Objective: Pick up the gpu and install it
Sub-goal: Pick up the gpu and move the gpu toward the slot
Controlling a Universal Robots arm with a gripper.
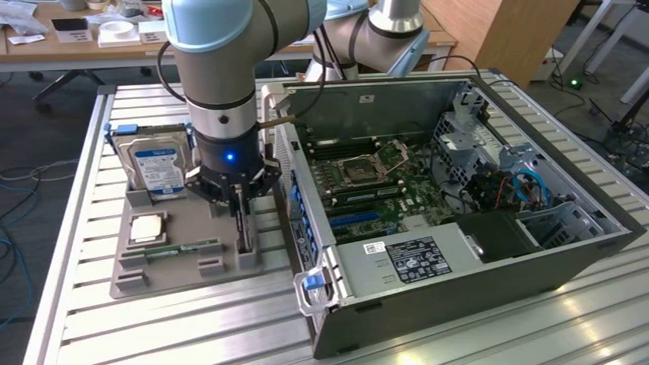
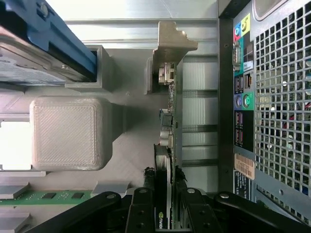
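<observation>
The gpu (image 1: 245, 230) stands on its edge in the slot of the grey tray (image 1: 137, 283) nearest the computer case. In the wrist view the gpu (image 2: 169, 121) shows edge-on, its pale metal bracket (image 2: 168, 46) at the far end. My gripper (image 1: 240, 207) points straight down over it. Its black fingers (image 2: 148, 177) press against both faces of the card, so the gripper (image 2: 165, 178) is shut on the gpu. The card's lower edge still sits in the tray slot.
On the same tray are a blue-labelled hard drive (image 1: 157, 169), a CPU (image 1: 149, 226) and a green RAM stick (image 1: 185, 248). The open computer case (image 1: 568, 251) lies close beside the tray on the exterior view's right, motherboard (image 1: 375, 182) exposed. Its rear port panel (image 2: 243, 97) is near the card.
</observation>
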